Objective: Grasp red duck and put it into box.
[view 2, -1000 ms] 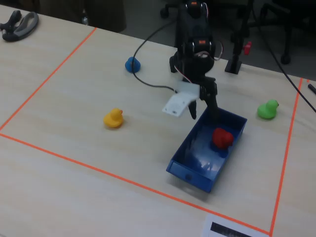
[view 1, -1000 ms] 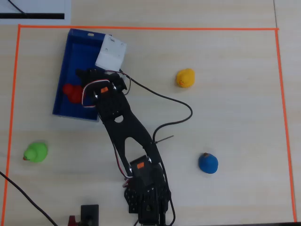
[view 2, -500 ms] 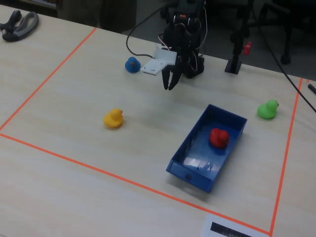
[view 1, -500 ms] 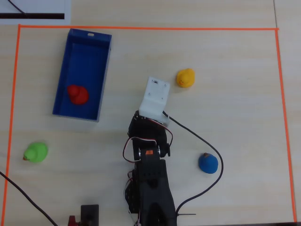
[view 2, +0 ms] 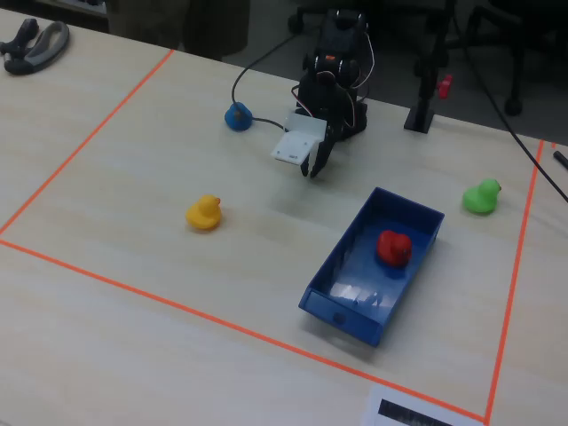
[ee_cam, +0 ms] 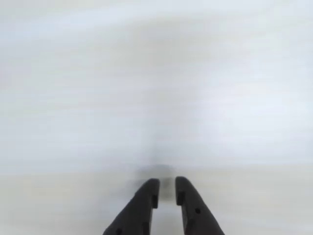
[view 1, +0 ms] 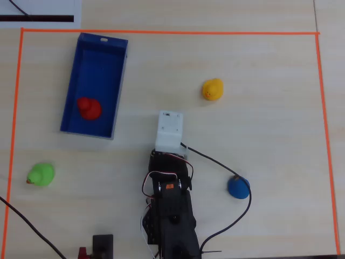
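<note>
The red duck (view 1: 89, 108) lies inside the blue box (view 1: 99, 65), toward its near end in the overhead view. In the fixed view the red duck (view 2: 393, 248) also sits in the box (view 2: 342, 312). My gripper (view 2: 317, 167) hangs over bare table just in front of the arm's base, well apart from the box. In the wrist view the gripper (ee_cam: 167, 188) shows two dark fingers with only a narrow gap and nothing between them, over blurred pale table. In the overhead view the white wrist camera housing (view 1: 170, 129) hides the fingers.
A yellow duck (view 1: 212, 89) sits right of the box, a blue duck (view 1: 238, 187) beside the arm with a cable at it, and a green duck (view 1: 41, 175) at the lower left. Orange tape (view 1: 161, 32) borders the work area.
</note>
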### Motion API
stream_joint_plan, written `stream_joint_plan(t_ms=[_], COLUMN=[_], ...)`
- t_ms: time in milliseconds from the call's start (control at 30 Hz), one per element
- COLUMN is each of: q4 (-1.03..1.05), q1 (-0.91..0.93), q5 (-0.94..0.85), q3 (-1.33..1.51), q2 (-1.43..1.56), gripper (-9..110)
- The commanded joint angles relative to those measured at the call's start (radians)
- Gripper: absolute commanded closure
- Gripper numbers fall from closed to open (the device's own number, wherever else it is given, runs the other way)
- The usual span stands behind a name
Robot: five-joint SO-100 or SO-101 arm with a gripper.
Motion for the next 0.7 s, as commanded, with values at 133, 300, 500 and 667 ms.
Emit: stream_joint_plan(t_ms=[133,300,500,667], q4=[0.190,0.244,0.245,0.245], q1=[-0.021,0.002,0.009,0.009], q5=[-0.011,0.005,0.009,0.009], q3=[-0.006,-0.005,-0.005,-0.005], q2=[0.100,0.100,0.100,0.100], gripper=[101,101,100,100])
